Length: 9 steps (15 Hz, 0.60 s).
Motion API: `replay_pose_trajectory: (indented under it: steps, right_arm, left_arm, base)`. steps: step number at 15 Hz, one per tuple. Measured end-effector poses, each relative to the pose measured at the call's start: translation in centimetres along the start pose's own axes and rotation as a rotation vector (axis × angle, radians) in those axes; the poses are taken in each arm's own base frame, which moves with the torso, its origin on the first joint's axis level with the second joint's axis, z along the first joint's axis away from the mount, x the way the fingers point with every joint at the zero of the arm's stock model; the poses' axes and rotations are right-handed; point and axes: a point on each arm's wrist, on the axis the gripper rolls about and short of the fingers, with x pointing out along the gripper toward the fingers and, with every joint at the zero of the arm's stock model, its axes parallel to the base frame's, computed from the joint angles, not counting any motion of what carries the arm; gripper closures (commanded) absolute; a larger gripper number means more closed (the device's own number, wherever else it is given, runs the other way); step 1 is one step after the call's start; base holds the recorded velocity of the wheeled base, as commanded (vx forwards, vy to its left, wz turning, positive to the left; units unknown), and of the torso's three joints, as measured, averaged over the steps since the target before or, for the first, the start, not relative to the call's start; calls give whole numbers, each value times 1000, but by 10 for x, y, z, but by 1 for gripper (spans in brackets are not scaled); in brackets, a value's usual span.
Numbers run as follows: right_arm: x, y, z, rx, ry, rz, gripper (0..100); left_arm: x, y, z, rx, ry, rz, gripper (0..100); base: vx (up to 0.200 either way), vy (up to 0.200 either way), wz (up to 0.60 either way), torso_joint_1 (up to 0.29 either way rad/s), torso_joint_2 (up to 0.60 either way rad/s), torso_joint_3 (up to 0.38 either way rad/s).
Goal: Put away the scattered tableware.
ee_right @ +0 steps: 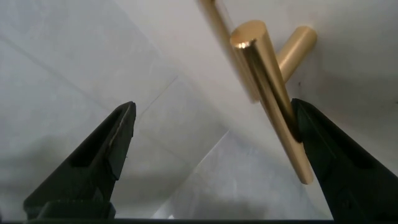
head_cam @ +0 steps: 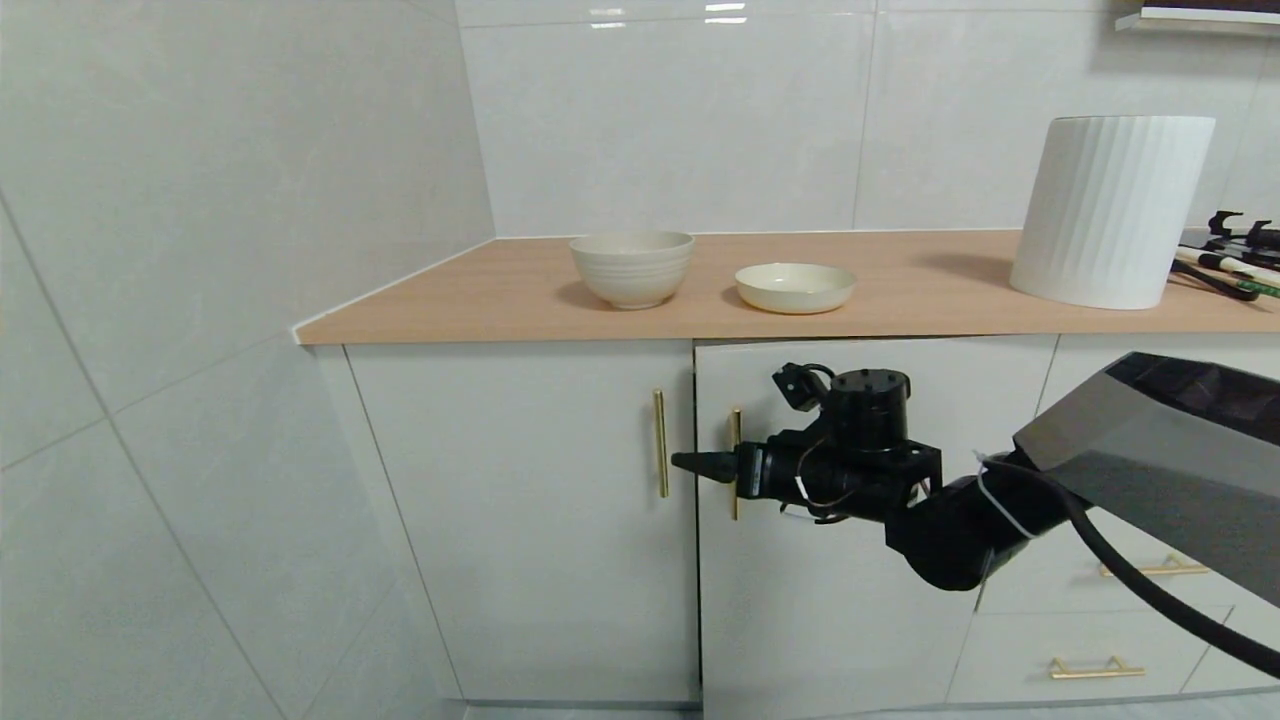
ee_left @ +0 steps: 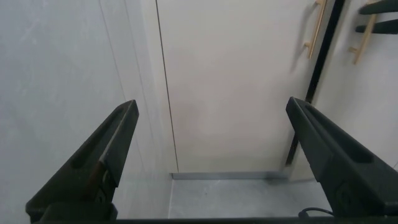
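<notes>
Black right gripper, spread open, straddled a gold bar handle; left gripper likewise released. Ribbed cream bowl and shallow cream dish stood apart.

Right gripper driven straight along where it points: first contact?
The right door's gold handle: it sits inside the open right gripper, close to one side. Past it, probably the left door's handle, though depth is unclear.
</notes>
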Motion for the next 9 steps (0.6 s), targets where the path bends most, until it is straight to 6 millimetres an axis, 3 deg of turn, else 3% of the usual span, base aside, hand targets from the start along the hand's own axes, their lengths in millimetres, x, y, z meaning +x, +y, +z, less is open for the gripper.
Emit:
replay_pose_trajectory:
  steps: [4,9]
  right_arm:
    - [-19,20,-11,-11,8,29,0]
    - [-60,46,-24,-11,37,50,0]
  left_arm:
    - [0,0,0,0,0,0,0]
    - [0,0,0,0,0,0,0]
  base:
    - [0,0,0,0,0,0]
    - [0,0,0,0,0,0]
